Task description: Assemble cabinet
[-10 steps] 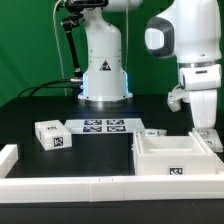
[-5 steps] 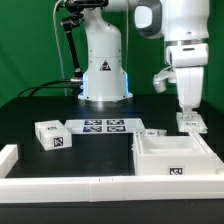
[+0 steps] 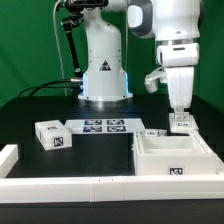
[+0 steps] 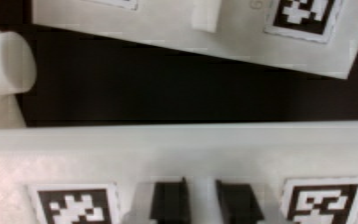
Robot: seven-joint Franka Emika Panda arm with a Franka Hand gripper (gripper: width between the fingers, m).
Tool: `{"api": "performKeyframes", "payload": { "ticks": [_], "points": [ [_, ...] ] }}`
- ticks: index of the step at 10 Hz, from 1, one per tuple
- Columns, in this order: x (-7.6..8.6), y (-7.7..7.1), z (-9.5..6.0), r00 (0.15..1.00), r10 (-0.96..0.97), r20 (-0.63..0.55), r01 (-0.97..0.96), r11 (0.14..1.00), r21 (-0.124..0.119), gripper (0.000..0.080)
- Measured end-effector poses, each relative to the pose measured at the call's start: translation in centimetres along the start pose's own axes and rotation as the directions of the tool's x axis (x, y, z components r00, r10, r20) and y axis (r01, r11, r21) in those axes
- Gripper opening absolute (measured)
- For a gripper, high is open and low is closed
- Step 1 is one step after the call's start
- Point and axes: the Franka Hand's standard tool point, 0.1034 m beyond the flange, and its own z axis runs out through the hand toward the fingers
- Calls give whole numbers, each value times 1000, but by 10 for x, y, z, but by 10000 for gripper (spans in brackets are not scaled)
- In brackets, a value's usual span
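pincer (image 3: 180, 122) hangs low over the far rim of the big white cabinet box (image 3: 152, 168), which sits on the dark table (image 3: 100, 158) toward 4 o'clock in the exterior view. its fingers (image 4: 169, 200) show only a narrow pale gap in the wrist view, and i cannot tell whether they pinch anything. small tagged drawer block (image 3: 52, 134) rests well apart at 9 o'clock, with the marker board (image 3: 103, 126) between the two.
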Motion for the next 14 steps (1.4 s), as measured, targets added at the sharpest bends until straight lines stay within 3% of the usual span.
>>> {"api": "performKeyframes", "payload": {
  "ticks": [7, 14],
  "points": [
    [-19, 12, 0, 999, -50, 1, 50, 999, -5, 70],
    [-13, 19, -4, 1000, -20, -4, 19, 1000, -15, 70]
  ]
}}
